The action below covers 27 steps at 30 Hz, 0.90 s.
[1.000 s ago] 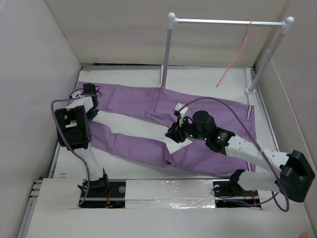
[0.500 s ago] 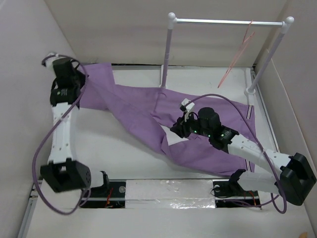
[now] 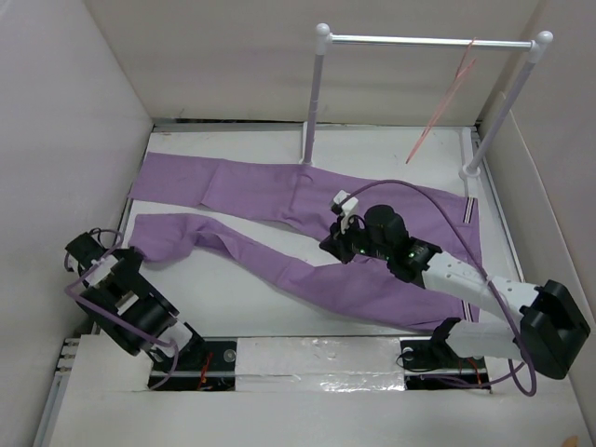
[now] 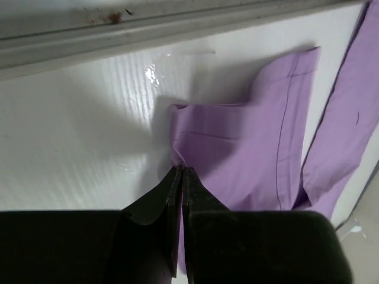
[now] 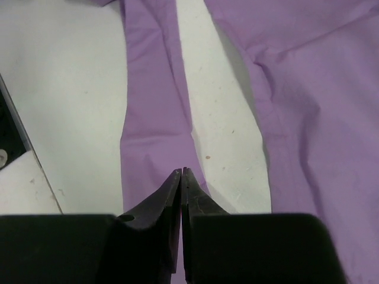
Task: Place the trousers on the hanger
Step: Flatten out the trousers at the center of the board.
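The purple trousers [image 3: 279, 191] lie flat on the white table, both legs running left and the striped waistband [image 3: 468, 209] at the right. My left gripper [image 3: 130, 250] sits at the near-left, shut on the cuff end of the near leg [image 4: 237, 148]; its tips [image 4: 182, 169] pinch a raised fold. My right gripper [image 3: 333, 249] hovers well above the crotch. Its tips [image 5: 182, 170] are shut on nothing. The thin pink hanger [image 3: 433, 121] hangs tilted from the rack's silver bar, far from both grippers.
A rack with white posts [image 3: 312, 102] and a silver crossbar [image 3: 410, 41] stands at the back right. White walls close in the table on the left, back and right. A raised ledge [image 4: 148, 29] runs along the table edge by the cuff.
My left arm came down from the back-left corner to the near-left, and the near leg now lies stretched out flat. My right gripper's jaws have closed by the crotch.
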{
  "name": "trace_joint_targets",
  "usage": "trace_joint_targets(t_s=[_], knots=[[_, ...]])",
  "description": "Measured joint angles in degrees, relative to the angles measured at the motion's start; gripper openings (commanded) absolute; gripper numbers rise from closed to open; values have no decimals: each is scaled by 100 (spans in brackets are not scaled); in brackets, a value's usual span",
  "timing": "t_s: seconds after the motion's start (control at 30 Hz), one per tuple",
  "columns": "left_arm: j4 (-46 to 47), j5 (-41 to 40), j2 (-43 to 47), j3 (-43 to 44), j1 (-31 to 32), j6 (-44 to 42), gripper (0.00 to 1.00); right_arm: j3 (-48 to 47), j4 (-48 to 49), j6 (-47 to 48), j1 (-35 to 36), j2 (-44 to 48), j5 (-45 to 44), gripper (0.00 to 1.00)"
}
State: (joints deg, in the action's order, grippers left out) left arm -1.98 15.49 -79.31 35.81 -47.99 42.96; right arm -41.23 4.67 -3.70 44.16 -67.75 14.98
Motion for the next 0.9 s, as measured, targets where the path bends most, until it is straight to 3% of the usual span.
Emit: trace_joint_targets(t_s=[0.2, 0.23, 0.33, 0.6, 0.9], knots=[[186, 286, -20, 291, -17, -79, 0, -46, -90, 96, 361, -289, -59, 26], [195, 280, -20, 393, -24, -107, 0, -79, -105, 118, 468, -337, -81, 41], [275, 326, -20, 645, -11, -155, 0, -247, -120, 168, 916, -603, -188, 62], [247, 385, -17, 1005, 262, -85, 0, -1215, -118, 186, 1484, -2282, -656, 62], [304, 586, 151, 1491, 264, 129, 0, -1834, -372, 177, 1899, -3709, -1344, 51]])
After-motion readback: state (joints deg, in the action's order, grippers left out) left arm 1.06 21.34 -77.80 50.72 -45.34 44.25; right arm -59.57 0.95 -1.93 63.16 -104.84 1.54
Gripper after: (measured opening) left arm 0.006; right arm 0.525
